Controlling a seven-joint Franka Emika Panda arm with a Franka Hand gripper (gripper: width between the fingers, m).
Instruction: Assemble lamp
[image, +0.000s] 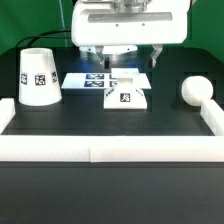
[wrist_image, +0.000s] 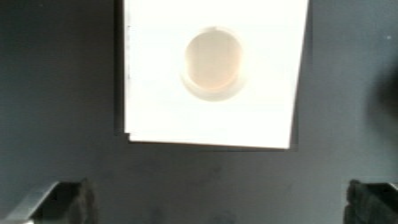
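White plastic on a black table (image: 100, 125): the three lamp parts lie apart, none joined. The exterior view alone shows all of them. The shade (image: 38, 77) stands upright at that view's left, wide end down and narrow end up, so its axis is vertical and a tag faces the camera. The base (image: 125, 97) lies flat near the middle, just in front of the marker board (image: 92, 80). The bulb (image: 197, 92) rests at the right, close to the white rail (image: 110, 150); which way its neck points is hard to tell at this size.

Only the wrist view looks straight down on the base (wrist_image: 214, 70) and shows the rounded socket (wrist_image: 214, 63) facing up in its top face. There the gripper (wrist_image: 217, 205) hangs above the table with its dark fingertips (wrist_image: 63, 200) spread wide and nothing between them. In the exterior view the gripper (image: 127, 55) sits above the marker board and the base.
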